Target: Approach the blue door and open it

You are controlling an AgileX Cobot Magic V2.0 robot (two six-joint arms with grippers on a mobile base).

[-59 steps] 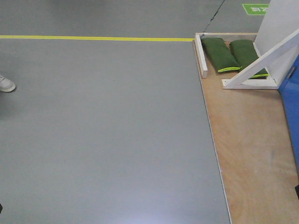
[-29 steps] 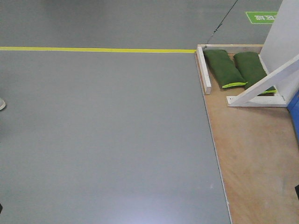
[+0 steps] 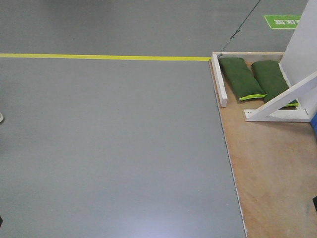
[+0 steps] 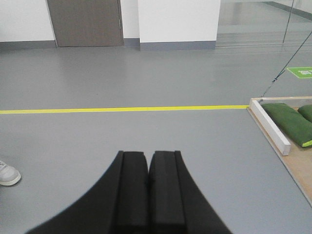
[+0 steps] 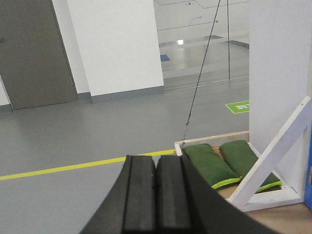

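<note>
Both grippers, left (image 4: 148,161) and right (image 5: 156,165), are held closed and empty. Over the last second the door (image 3: 314,128) has been reduced to a blue sliver at 3 o'clock in the front view, so the base is judged to be swinging off it, and a turn back right will be needed. Toward 1 o'clock, sandbags (image 3: 241,78), a white brace (image 3: 285,99) and a low rail (image 3: 219,82) are seen flanking the approach.

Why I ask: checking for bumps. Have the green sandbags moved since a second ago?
No. The green sandbags keep their place beside the white rail; the whole scene slid down-right, so the camera moved.
</note>
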